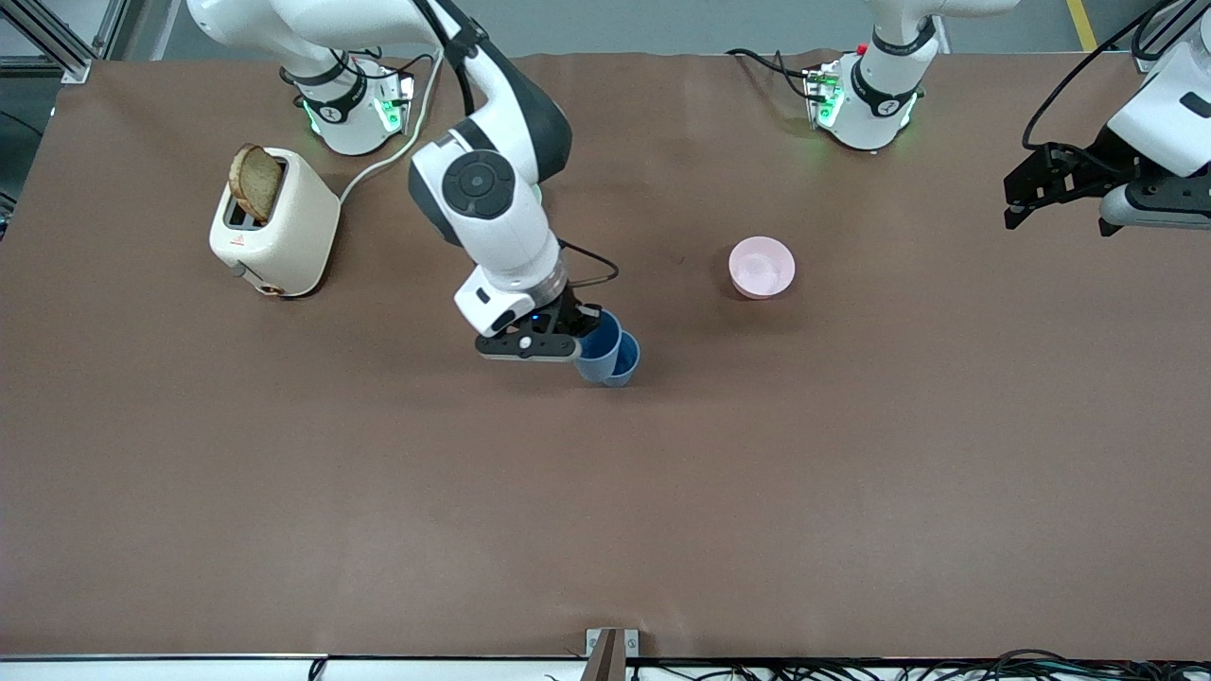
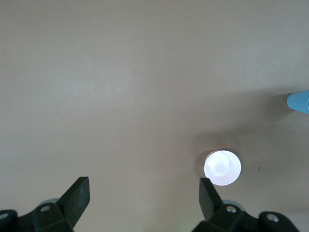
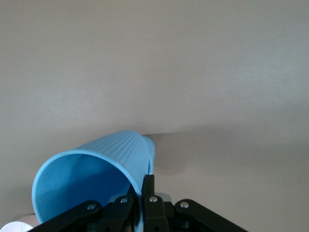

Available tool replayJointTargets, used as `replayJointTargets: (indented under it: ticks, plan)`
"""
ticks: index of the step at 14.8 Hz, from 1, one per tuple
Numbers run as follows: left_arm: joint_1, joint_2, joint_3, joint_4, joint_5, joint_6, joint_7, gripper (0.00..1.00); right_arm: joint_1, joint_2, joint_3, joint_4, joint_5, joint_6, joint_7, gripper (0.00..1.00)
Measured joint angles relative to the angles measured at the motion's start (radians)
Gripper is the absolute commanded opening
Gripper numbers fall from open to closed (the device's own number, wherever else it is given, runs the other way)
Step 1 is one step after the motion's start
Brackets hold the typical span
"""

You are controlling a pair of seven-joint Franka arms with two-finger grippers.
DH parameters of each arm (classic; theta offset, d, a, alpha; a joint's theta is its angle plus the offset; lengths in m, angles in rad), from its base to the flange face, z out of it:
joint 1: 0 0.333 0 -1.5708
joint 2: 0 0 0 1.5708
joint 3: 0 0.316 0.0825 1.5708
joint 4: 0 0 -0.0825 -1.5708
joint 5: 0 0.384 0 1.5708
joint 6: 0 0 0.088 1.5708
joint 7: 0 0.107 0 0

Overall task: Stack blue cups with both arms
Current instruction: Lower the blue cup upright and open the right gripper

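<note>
Right gripper [image 1: 579,333] jaws pinch one blue cup's [image 1: 598,342] rim.

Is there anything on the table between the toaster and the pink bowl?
In the front view, the right gripper, shut on one blue cup, sits between the toaster and the pink bowl.

A brown-covered table [image 1: 851,492] fills the scene (grey floor [image 1: 662,24] along its top edge).

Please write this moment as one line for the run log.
right gripper: shut on blue cup, over second cup | left gripper: open, waiting at left arm's table end | pink bowl: untouched
</note>
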Motion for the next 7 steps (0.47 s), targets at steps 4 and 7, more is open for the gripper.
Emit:
replayJointTargets:
  ticks: [4, 7]
  plan:
    - [0.001, 0.006, 0.0, -0.009, 0.0, 0.013, 0.0, 1.0, 0.031, 0.023, 0.0, -0.001, 0.0, 0.008, 0.006, 0.0]
    - [0.002, 0.013, 0.0, -0.01, -0.003, 0.028, 0.0, 1.0, 0.042, 0.028, 0.0, -0.017, 0.0, 0.003, 0.007, 0.0]
